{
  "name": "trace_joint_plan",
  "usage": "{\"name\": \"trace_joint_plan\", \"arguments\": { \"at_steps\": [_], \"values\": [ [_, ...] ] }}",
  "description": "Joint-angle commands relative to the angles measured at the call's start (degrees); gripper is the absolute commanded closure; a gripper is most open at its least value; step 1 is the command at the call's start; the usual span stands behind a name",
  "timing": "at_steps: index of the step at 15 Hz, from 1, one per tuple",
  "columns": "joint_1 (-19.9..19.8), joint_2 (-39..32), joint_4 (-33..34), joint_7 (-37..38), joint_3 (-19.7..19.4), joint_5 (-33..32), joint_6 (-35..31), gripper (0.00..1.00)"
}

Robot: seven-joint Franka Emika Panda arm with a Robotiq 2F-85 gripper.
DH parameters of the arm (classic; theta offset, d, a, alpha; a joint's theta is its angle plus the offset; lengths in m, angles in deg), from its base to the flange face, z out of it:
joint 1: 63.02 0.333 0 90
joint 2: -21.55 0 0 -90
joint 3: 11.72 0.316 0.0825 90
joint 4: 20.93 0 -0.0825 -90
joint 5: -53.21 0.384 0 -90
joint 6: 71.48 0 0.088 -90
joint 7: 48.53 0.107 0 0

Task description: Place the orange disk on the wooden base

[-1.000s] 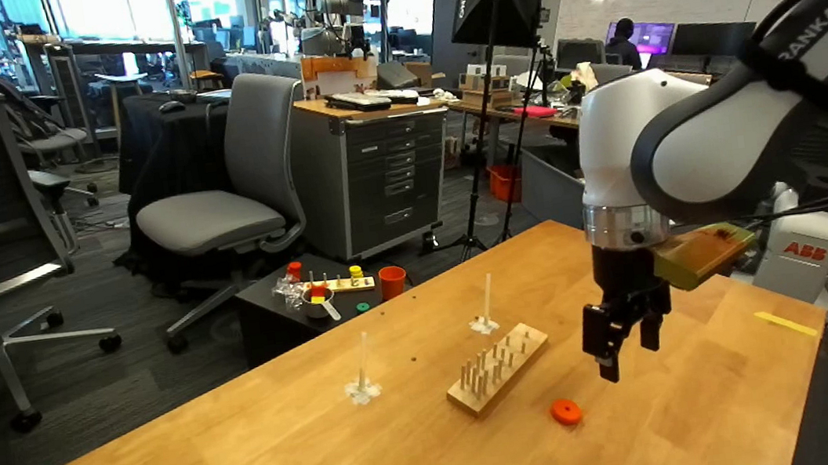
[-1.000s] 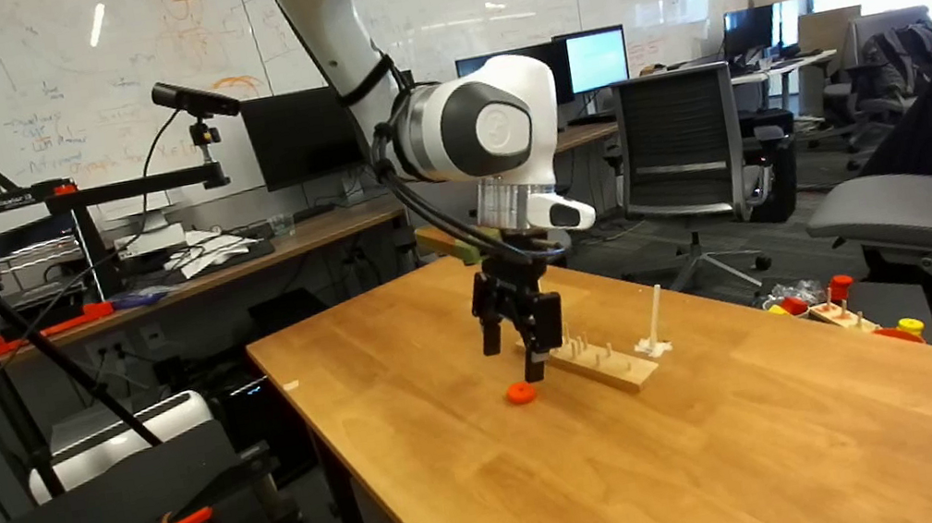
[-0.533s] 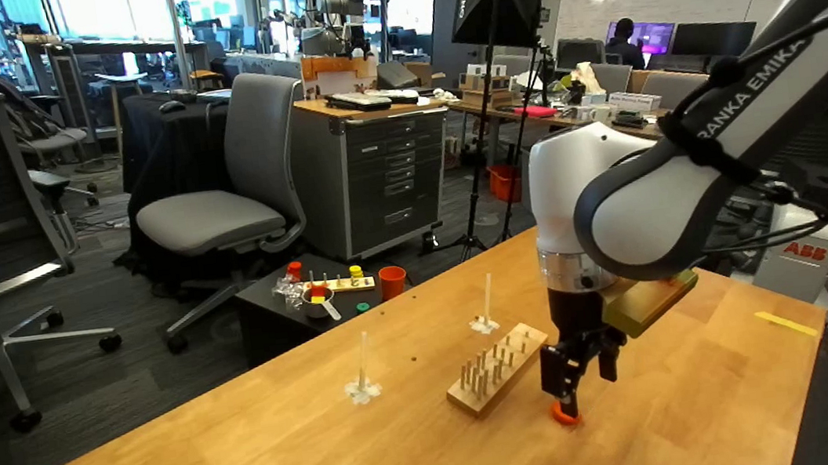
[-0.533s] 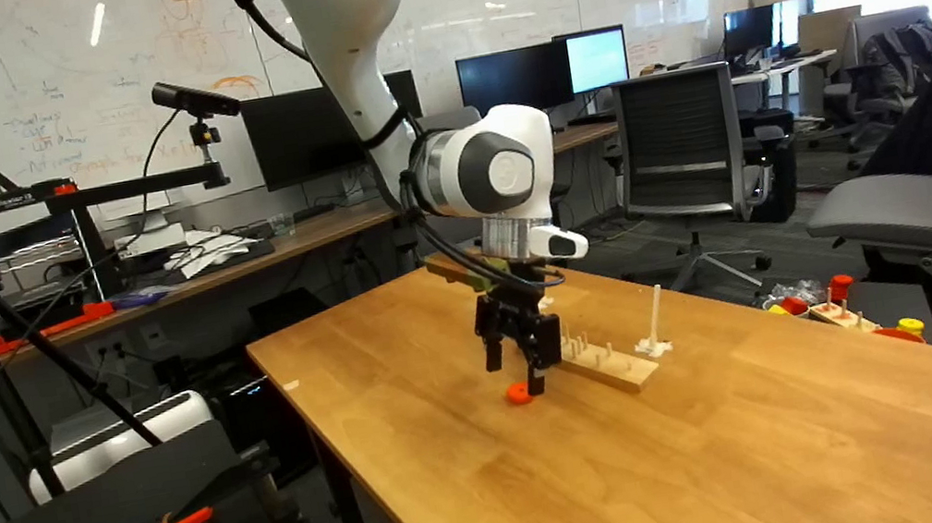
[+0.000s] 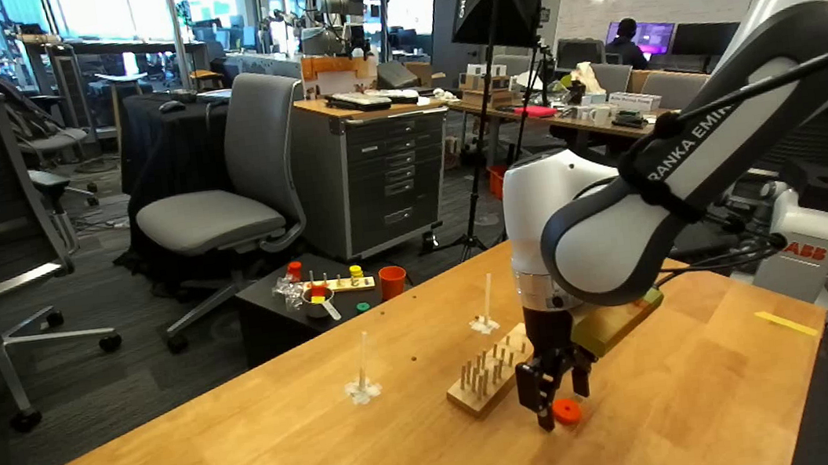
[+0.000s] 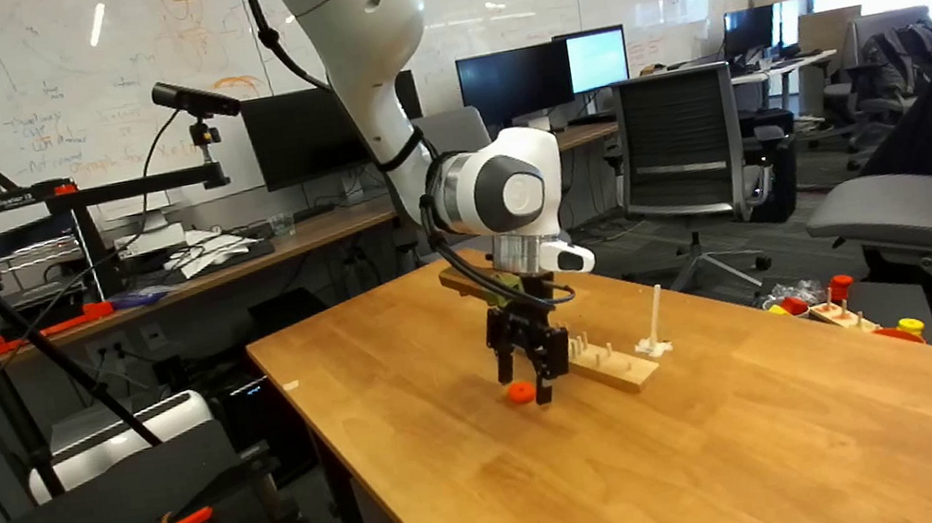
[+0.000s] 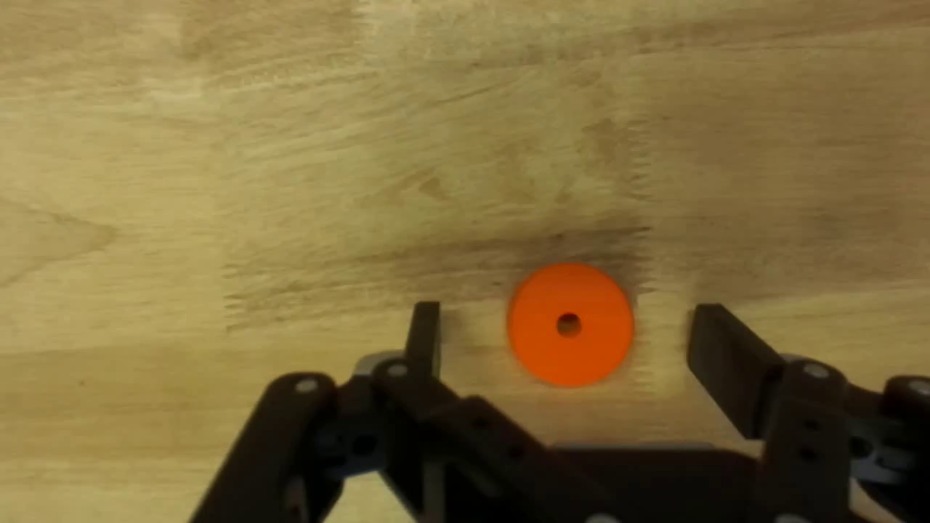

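Since your end effector (image 7: 569, 323) stands wide, flat round orange disk (image 7: 570, 352) untouched within its span on the light-brown wooden tabletop (image 5: 252, 458), check you're low enough to catch it, close gently, and lift level toward the pegged rectangular wooden base (image 5: 489, 375).

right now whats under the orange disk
The orange disk lies flat on the table, and wood color shows through its hole; anything beneath the rest is covered.

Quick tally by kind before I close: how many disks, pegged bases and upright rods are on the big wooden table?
Disk: 1
Base: 1
Rods: 2
Total: 4
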Motion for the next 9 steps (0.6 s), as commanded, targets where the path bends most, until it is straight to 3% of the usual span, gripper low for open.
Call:
{"name": "trace_joint_plan", "arguments": {
  "at_steps": [1,6,9],
  "values": [
    [-0.60,-1.81,3.58,-0.55,0.82,0.92,2.63,0.44],
    [-2.59,-0.37,2.70,-1.08,2.01,4.24,4.44,0.81],
    [-3.92,0.73,1.22,-1.29,2.02,6.05,4.66,0.82]
  ]
}}
